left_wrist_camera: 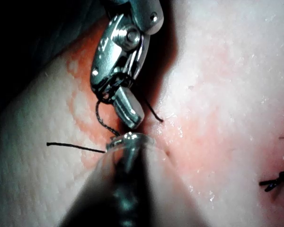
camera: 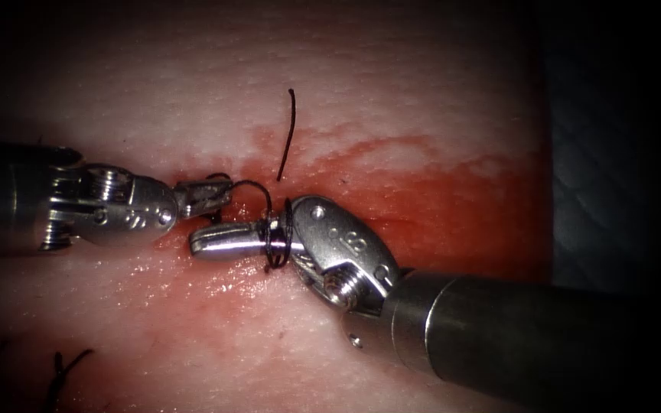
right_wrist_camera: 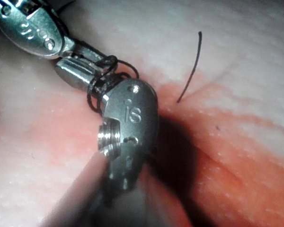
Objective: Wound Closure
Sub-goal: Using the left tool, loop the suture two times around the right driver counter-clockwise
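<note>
**Thread looped round the right pincer**

Nearest in the endoscope view lay a finished stitch (camera: 63, 371), a small dark knot with short ends, on the pale tissue (camera: 193, 84) in front of the left tool.

Next came the right arm's thick shaft, rising from the lower right. Its right pincer (camera: 202, 243) pointed left, and the two jaws lay pressed together with nothing seen between their tips. Dark thread (camera: 277, 243) was wound in loops round the jaws, close to the hinge. The right wrist view showed the same loops (right_wrist_camera: 95, 81) sitting on the jaws just in front of the hinge.

Just beyond it, the left pincer (camera: 219, 193) came in from the left and pointed right. It was closed on the thread, which curved from its tip in a small arch over to the loops. The two pincers were very near each other, tip beside tip.

Both sat over the cut (camera: 242, 172), where red fluid (camera: 453, 199) stained the tissue and spread out to the right.

Farthest back, a loose thread end (camera: 288, 134) stood up out of the cut, thin and a little bent, touching neither tool. In the left wrist view this loose end (left_wrist_camera: 75, 147) showed as a dark line against the pale tissue.

I could not find the needle anywhere.
</note>
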Robot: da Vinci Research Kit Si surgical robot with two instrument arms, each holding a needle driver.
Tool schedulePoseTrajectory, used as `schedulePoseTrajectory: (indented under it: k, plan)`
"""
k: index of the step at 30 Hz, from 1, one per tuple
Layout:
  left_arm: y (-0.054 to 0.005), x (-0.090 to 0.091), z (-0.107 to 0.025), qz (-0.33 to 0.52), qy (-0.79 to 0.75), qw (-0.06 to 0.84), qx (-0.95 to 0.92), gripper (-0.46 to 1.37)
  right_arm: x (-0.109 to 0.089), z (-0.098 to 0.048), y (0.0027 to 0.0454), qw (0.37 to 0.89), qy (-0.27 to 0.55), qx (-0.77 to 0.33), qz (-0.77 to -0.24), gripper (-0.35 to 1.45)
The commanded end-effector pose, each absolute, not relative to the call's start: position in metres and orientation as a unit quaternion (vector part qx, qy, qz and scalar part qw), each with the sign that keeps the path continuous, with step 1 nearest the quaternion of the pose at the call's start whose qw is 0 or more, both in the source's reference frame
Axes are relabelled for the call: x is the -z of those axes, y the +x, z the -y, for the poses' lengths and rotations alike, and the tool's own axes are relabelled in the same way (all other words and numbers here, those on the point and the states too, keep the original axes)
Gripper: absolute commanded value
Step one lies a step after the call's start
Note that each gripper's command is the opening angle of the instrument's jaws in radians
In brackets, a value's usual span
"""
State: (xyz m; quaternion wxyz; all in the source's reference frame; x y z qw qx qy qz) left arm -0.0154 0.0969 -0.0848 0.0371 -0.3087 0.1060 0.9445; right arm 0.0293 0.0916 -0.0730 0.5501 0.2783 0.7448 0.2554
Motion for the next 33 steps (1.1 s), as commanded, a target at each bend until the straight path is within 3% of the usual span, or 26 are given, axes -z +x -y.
schedulePoseTrajectory:
  k: [1,12,18,19,22,23,26,29,33]
  plan:
    - [-0.0154,0.0847,-0.0968,-0.103,-0.309,0.036,-0.945,-0.35,0.0731,-0.0916,0.0293,0.549,0.274,-0.262,-0.745,-0.35]
    - [-0.0157,0.0841,-0.0949,-0.105,-0.313,0.040,-0.943,-0.35,0.0729,-0.0926,0.0284,0.519,0.235,-0.315,-0.759,-0.35]
    - [-0.0171,0.0847,-0.0943,-0.105,-0.311,0.041,-0.944,-0.35,0.0724,-0.0928,0.0290,0.529,0.178,-0.382,-0.737,-0.35]
    - [-0.0172,0.0848,-0.0942,-0.105,-0.311,0.041,-0.944,-0.35,0.0724,-0.0928,0.0291,0.532,0.170,-0.388,-0.733,-0.30]
    - [-0.0177,0.0852,-0.0939,-0.105,-0.310,0.040,-0.944,-0.35,0.0724,-0.0928,0.0293,0.539,0.135,-0.419,-0.718,0.34]
    - [-0.0177,0.0852,-0.0938,-0.106,-0.310,0.037,-0.944,-0.35,0.0724,-0.0928,0.0293,0.541,0.128,-0.423,-0.716,0.41]
    - [-0.0177,0.0857,-0.0937,-0.104,-0.310,0.038,-0.944,-0.35,0.0726,-0.0927,0.0292,0.543,0.101,-0.455,-0.699,0.92]
    - [-0.0176,0.0860,-0.0937,-0.102,-0.310,0.038,-0.944,-0.35,0.0728,-0.0927,0.0292,0.557,0.082,-0.480,-0.673,1.03]
    - [-0.0176,0.0864,-0.0932,-0.102,-0.309,0.039,-0.945,-0.35,0.0732,-0.0922,0.0293,0.577,0.068,-0.529,-0.619,1.02]
